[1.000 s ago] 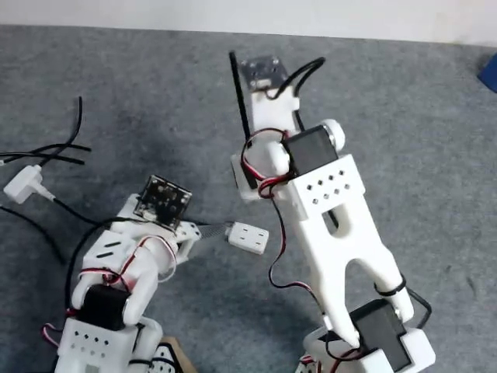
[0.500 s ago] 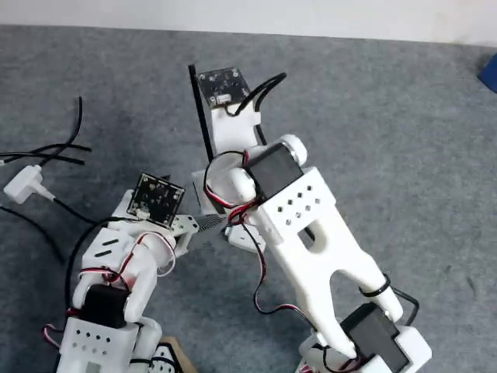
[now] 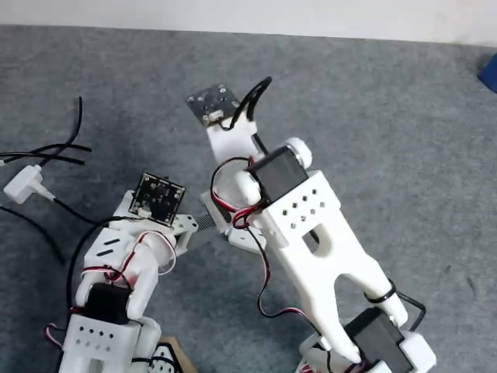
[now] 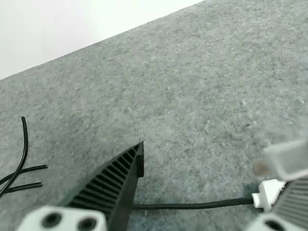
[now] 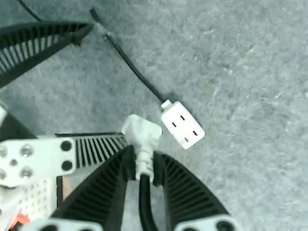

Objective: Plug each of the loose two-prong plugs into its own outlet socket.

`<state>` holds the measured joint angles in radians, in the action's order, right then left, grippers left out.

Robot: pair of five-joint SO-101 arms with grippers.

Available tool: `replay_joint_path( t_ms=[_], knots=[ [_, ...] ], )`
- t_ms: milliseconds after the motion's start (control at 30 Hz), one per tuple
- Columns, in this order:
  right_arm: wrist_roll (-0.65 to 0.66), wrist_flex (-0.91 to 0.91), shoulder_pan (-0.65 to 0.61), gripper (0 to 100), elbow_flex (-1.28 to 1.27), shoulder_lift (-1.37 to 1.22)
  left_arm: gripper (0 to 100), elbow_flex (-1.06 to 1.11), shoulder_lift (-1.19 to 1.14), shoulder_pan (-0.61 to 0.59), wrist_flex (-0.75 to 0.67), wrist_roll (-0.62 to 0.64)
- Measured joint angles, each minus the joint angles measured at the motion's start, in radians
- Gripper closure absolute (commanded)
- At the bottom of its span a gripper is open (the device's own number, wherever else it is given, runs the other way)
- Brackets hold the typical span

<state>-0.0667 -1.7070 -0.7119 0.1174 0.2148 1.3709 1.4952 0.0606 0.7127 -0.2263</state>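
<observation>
White plastic plug [image 5: 142, 132] handled light and rigid; my right claw [image 5: 143, 159] clamped its body, left claw [image 4: 211, 173] spread.

Grey carpet [image 3: 419, 116] runs back to a plain white wall [image 3: 311, 14] along the far edge.

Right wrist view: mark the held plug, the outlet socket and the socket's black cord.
plug [image 5: 141, 135], right wrist view, on its white body.
outlet socket [image 5: 183, 124], right wrist view, on its slotted face.
black cord [image 5: 136, 70], right wrist view, about midway along its length.
</observation>
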Motion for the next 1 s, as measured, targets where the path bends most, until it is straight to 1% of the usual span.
replay_joint_path(
  t_ms=[167,300,433,533,600,700,900,967,1000],
  knots=[
    [0.014,0.112,0.098,99.2,-0.097,-0.011,58,-0.003,0.002,-0.028,0.057,0.0],
    [0.083,0.129,0.13,99.2,-0.114,-0.1,58,-0.003,0.002,-0.097,0.083,0.0],
    [0.15,0.066,0.137,99.2,-0.081,-0.236,58,-0.003,0.002,-0.146,0.083,0.0],
    [0.193,-0.006,0.135,99.2,0.034,-0.313,58,-0.003,0.002,-0.175,0.083,0.0],
    [0.256,-0.032,0.115,99.2,0.109,-0.328,58,0.018,0.003,-0.187,0.081,0.0],
    [0.423,-0.04,0.075,99.2,0.13,-0.33,58,0.075,0.003,-0.195,0.026,0.0],
    [0.924,-0.04,0.005,99.1,0.063,-0.331,58,0.087,0.003,-0.226,-0.003,0.0],
    [1.062,-0.04,-0.005,99.1,0.054,-0.331,58,0.087,0.003,-0.256,-0.003,0.0],
    [1.108,-0.04,-0.005,99.1,0.054,-0.331,58,0.087,0.003,-0.275,-0.003,0.0]
  ],
)
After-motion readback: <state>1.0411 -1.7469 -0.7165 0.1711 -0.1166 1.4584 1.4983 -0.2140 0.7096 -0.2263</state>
